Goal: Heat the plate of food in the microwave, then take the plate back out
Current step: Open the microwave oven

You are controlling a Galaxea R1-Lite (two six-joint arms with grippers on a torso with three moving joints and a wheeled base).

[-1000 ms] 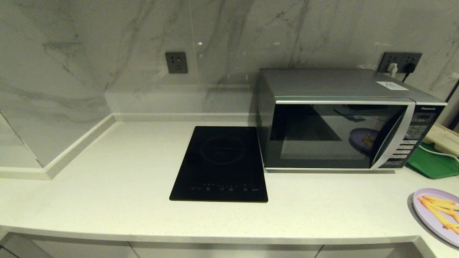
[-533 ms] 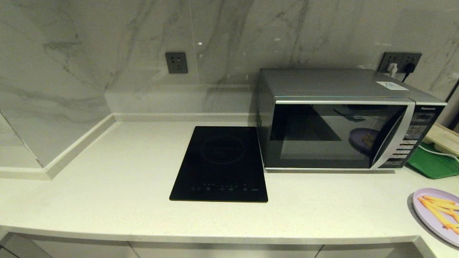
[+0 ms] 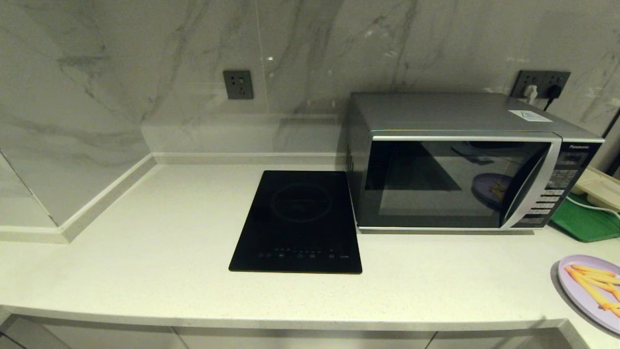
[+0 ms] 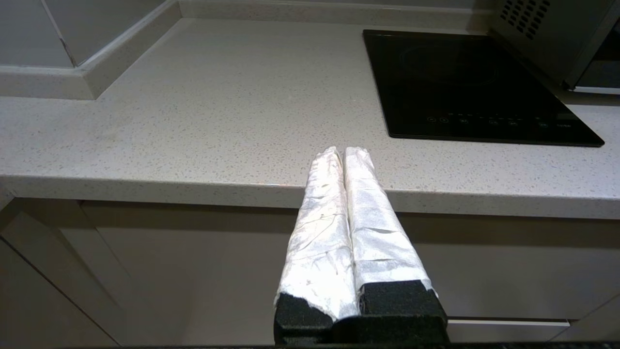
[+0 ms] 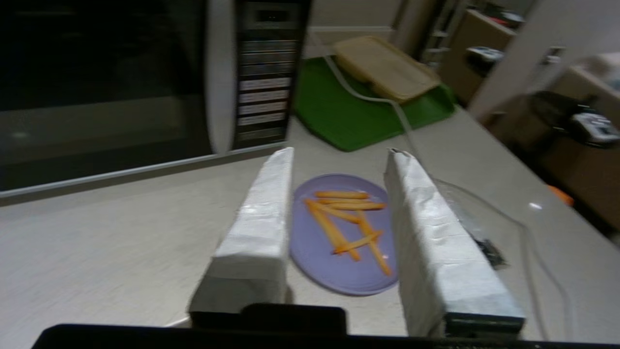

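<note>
The pale lilac plate of food (image 3: 592,291) lies on the counter at the far right, with orange-yellow sticks on it. In the right wrist view the plate of food (image 5: 339,242) shows between the white-wrapped fingers of my right gripper (image 5: 341,154), which is open above it and holds nothing. The silver-grey microwave (image 3: 465,160) stands at the back right with its dark door closed. My left gripper (image 4: 344,151) is shut and empty, hanging before the counter's front edge. Neither gripper appears in the head view.
A flat black induction hob (image 3: 298,220) lies left of the microwave. A green tray (image 3: 583,220) with a beige board (image 5: 385,65) and a white cable sits right of it. The cable also runs beside the plate. Wall sockets (image 3: 238,85) are behind.
The head view stays nearly the same; the plate at the right edge sits in the same place. No arm shows in it.
</note>
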